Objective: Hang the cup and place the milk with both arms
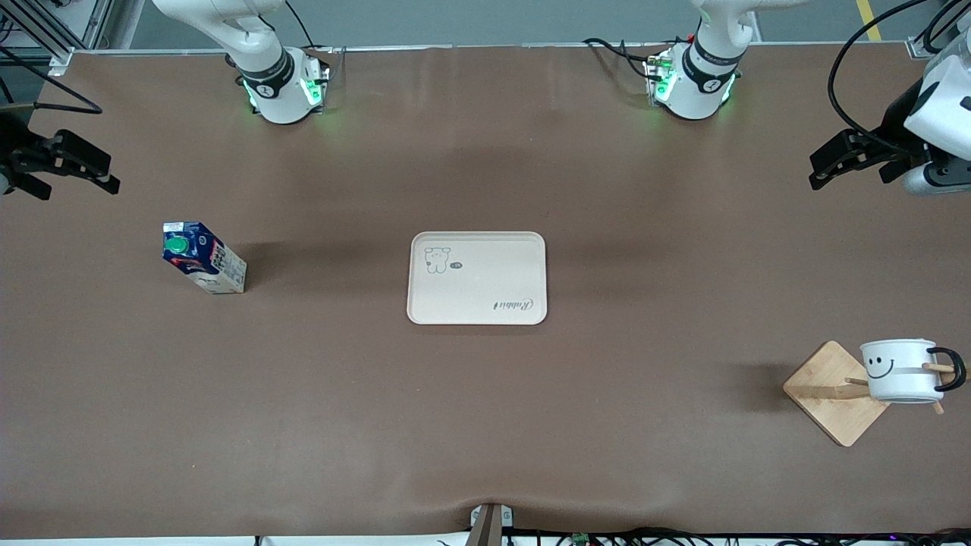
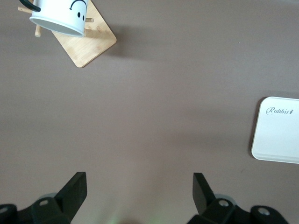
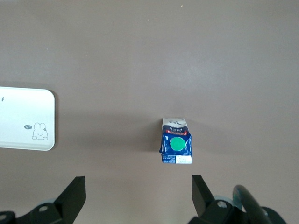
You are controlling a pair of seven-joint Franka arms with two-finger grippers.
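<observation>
The cup (image 1: 899,370) hangs on a wooden rack (image 1: 833,392) near the tabletop's (image 1: 485,425) left-arm end; the milk (image 1: 203,258) stands near the right-arm end, with a cream tray (image 1: 477,278) at the middle. The left gripper (image 1: 853,159) and the right gripper (image 1: 57,165) wait above the tabletop's ends, fingers apart, holding nothing.

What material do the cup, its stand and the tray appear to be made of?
The cup: probably enamelled metal, glossy white with a thin black handle. The stand: light wood, perhaps bamboo, with visible grain. The tray: likely matte plastic, cream, with rounded corners and printed artwork.
</observation>
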